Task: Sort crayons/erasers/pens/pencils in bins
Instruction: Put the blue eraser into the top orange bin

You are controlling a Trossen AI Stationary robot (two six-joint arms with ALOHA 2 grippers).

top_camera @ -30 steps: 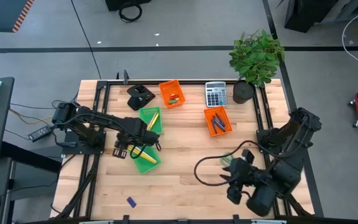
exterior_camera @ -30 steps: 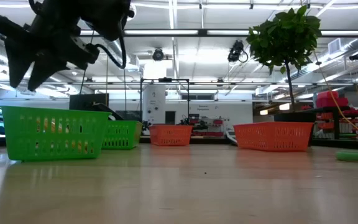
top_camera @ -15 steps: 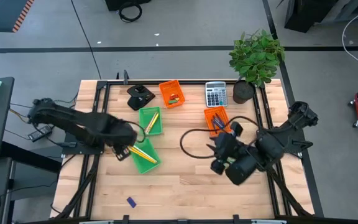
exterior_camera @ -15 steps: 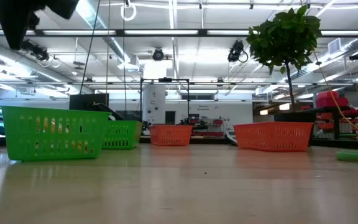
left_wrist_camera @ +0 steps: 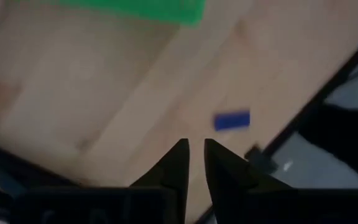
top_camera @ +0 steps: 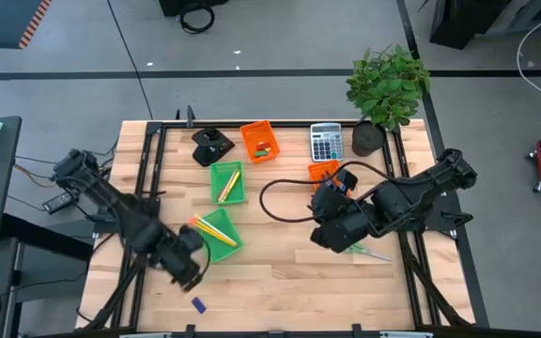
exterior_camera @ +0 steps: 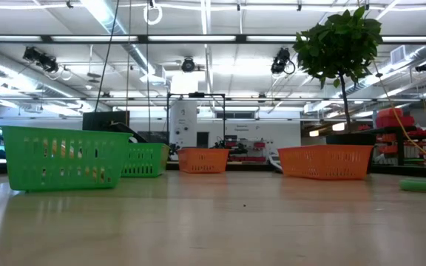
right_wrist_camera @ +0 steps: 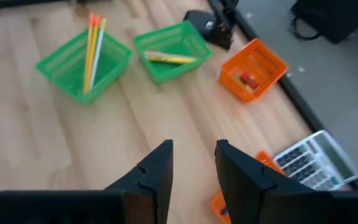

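A blue eraser (top_camera: 198,303) lies flat on the table near its front left edge, also in the left wrist view (left_wrist_camera: 232,120). My left gripper (top_camera: 188,272) hangs well above the table beside it, pointing down, its fingers (left_wrist_camera: 194,152) a narrow gap apart with nothing between them. My right gripper (top_camera: 330,235) hovers open and bare over the table's right middle (right_wrist_camera: 194,155). The near green bin (top_camera: 216,232) holds pencils with orange tips (right_wrist_camera: 92,43). The far green bin (top_camera: 227,183) holds a yellow stick (right_wrist_camera: 169,58). One orange bin (top_camera: 259,141) holds a red eraser (right_wrist_camera: 247,78).
The second orange bin (top_camera: 323,172) is partly covered by my right arm. A grey calculator (top_camera: 325,141), a potted plant (top_camera: 386,89) and a black object (top_camera: 211,144) stand along the far edge. Something green (top_camera: 360,249) lies under the right arm. Bare wood spreads across the near middle.
My left gripper has swung from above the near green bin toward the table's near left corner, rolling as it went, and now hangs by the blue eraser; it has left the low view. My right gripper has moved from the near right corner toward the table's middle and far side.
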